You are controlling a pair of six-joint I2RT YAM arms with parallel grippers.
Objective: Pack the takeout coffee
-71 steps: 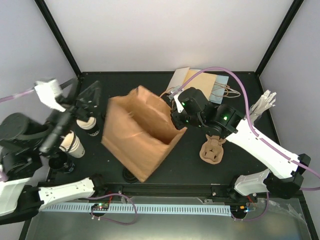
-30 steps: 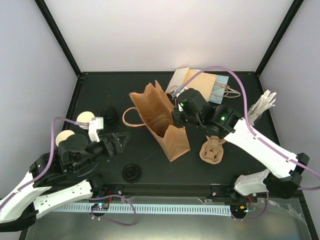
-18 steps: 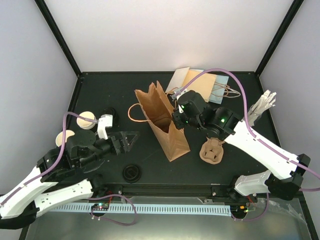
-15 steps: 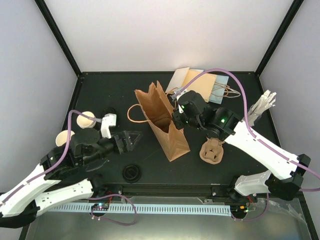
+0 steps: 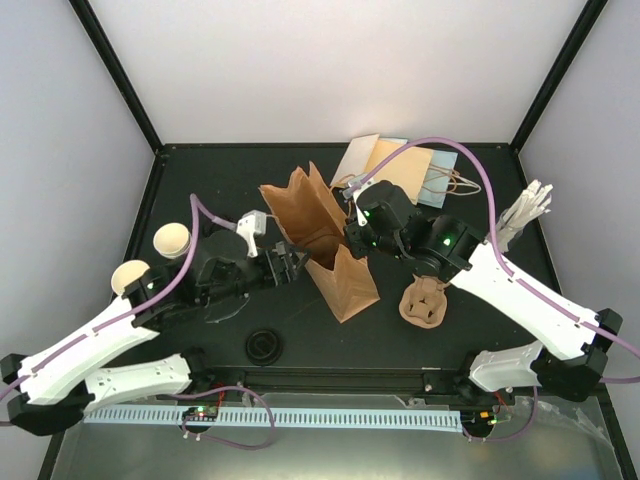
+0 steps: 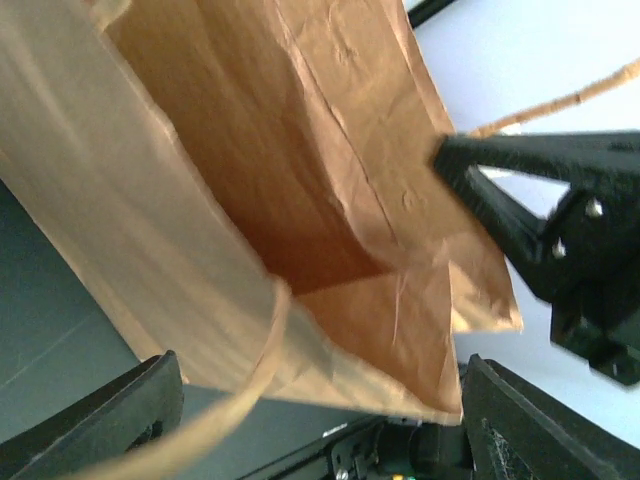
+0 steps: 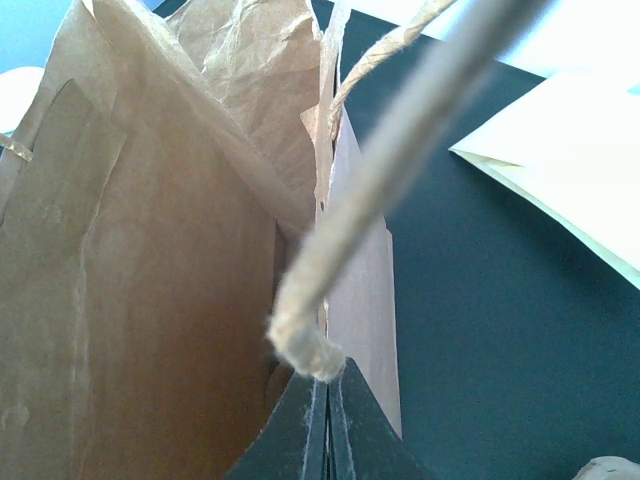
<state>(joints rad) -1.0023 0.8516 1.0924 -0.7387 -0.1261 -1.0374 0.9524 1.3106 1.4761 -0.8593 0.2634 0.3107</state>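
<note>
Two cups (image 5: 171, 239) (image 5: 130, 276) wait at desk (image 5: 400, 335) left edge. Right tool (image 5: 352, 232), clamped on paper bag (image 5: 340, 280) rim, steadies it upright. Left tool (image 5: 290, 265), spread wide and empty, straddles the opposite wall.

The right pincer (image 7: 327, 392), closed, pinches the rim of the brown paper bag (image 7: 150, 300) beside its twine handle (image 7: 400, 140), over the dark desk (image 7: 500, 330).

No text, label or number can be read on the paper cups (image 5: 172, 240) or the brown bag (image 5: 350, 285).
</note>
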